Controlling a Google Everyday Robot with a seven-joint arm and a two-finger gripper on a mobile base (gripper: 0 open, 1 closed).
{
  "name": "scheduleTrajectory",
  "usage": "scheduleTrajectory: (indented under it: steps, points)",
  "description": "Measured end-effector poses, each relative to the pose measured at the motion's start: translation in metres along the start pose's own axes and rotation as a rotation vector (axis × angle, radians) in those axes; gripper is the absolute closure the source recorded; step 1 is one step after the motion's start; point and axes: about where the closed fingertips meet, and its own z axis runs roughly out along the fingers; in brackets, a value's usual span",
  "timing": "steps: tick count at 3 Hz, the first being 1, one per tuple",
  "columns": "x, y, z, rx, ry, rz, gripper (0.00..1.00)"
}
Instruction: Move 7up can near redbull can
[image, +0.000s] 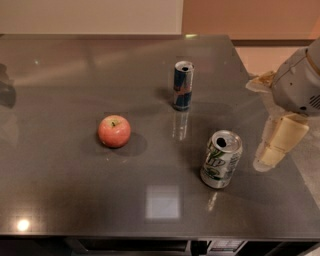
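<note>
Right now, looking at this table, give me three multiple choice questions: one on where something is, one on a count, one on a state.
1. Where is the gripper relative to the table?
A. over its middle
B. by its right edge, right of the 7up can
C. at its far left corner

2. How many cans stand on the table?
A. two
B. one
C. three

3. The 7up can is:
A. lying on its side
B. lifted in the gripper
C. upright on the table, untouched

Answers:
1 B: the gripper hangs just right of the 7up can.
2 A: only the 7up can and the redbull can show.
3 C: it stands on its base, with a gap to the gripper.
</note>
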Motion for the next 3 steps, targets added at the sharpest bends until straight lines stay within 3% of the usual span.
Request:
scheduleTrajectory:
  steps: [1, 3]
  points:
    - [-0.008, 0.009, 0.021, -0.026, -0.080, -0.044, 0.00]
    - [-0.016, 0.022, 0.045, -0.077, -0.163, -0.096, 0.00]
